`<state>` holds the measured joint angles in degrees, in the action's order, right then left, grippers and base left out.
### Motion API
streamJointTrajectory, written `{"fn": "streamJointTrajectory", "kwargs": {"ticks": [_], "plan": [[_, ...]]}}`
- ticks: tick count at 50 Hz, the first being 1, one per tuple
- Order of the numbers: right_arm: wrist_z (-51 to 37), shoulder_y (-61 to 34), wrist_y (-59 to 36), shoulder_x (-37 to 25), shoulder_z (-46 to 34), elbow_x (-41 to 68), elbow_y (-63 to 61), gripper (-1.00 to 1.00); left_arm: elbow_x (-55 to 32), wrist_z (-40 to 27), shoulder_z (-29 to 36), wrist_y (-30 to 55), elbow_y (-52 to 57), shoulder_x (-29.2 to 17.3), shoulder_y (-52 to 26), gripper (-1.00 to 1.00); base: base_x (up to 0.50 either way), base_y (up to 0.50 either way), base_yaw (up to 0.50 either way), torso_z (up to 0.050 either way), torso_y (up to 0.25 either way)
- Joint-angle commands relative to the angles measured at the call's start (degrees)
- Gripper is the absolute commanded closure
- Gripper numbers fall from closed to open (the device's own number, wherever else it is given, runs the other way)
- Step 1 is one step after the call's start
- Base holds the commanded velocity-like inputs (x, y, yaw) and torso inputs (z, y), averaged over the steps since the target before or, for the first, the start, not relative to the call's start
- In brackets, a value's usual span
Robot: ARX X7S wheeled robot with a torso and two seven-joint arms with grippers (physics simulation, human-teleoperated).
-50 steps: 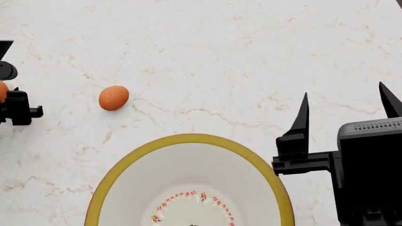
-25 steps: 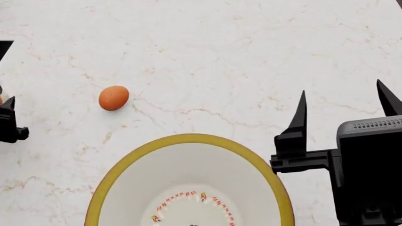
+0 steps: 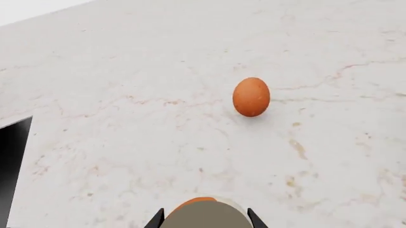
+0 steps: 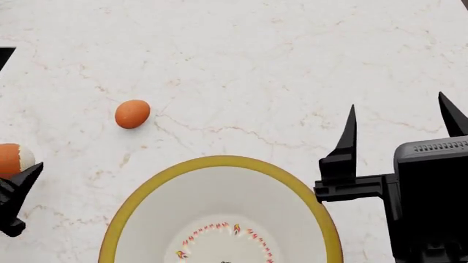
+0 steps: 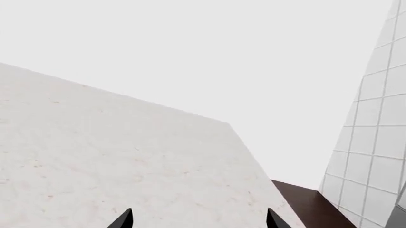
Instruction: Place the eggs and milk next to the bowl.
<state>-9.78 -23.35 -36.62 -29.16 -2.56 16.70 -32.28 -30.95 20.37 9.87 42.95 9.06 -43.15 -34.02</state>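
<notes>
My L pincer (image 4: 18, 170): far L edge of head view, low; only one dark fingertip (image 4: 22, 178) shows there. Orange-brown egg in grip (image 4: 13, 159) sits at that tip, pale patch on its R side. L wrist cam: same egg (image 3: 197, 202) sits between my two tips at frame bottom, mostly behind a grey-tan blob, so gripping it, narrow.
My R pincer (image 4: 400, 129): R side of head view, just beside bowl rim, two pointed tips spread wide, nothing btwn. R wrist cam: tips (image 5: 198, 219) wide apart over bare marble.
Loose egg (image 4: 132, 114): lying on marble counter (image 4: 256, 66), up-left of bowl, apart from rim; also in L wrist cam (image 3: 251, 97).
Bowl (image 4: 219, 163): white, mustard rim, bottom centre, cut off by frame edge.
Milk: can't see it in any view.
</notes>
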Motion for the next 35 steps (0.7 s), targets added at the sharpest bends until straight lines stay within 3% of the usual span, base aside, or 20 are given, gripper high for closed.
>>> {"fn": "streamJointTrajectory", "kwargs": {"ticks": [1,12,20,35], "plan": [[1.76,-0.08,0.57,1.26,1.5,-1.05,0.69,-1.0,-3.25,4.35,-4.12,-2.38,5.76,-2.86,5.29,1.0,0.0,0.0,0.0,0.0,0.0],[1.57,-0.88,0.08,1.4,1.41,-0.7,0.66,-1.0,-9.06,2.77,-9.79,-0.62,17.12,-5.93,15.72,1.0,0.0,0.0,0.0,0.0,0.0],[1.63,-1.05,0.56,1.57,0.98,-0.74,1.07,-1.0,-8.01,6.31,-12.13,-5.94,18.18,-7.98,22.53,1.0,0.0,0.0,0.0,0.0,0.0],[1.36,-0.3,1.05,1.62,1.14,-0.58,0.97,-1.0,-8.43,8.19,-11.17,-7.39,21.72,-8.43,25.68,1.0,0.0,0.0,0.0,0.0,0.0]]}}
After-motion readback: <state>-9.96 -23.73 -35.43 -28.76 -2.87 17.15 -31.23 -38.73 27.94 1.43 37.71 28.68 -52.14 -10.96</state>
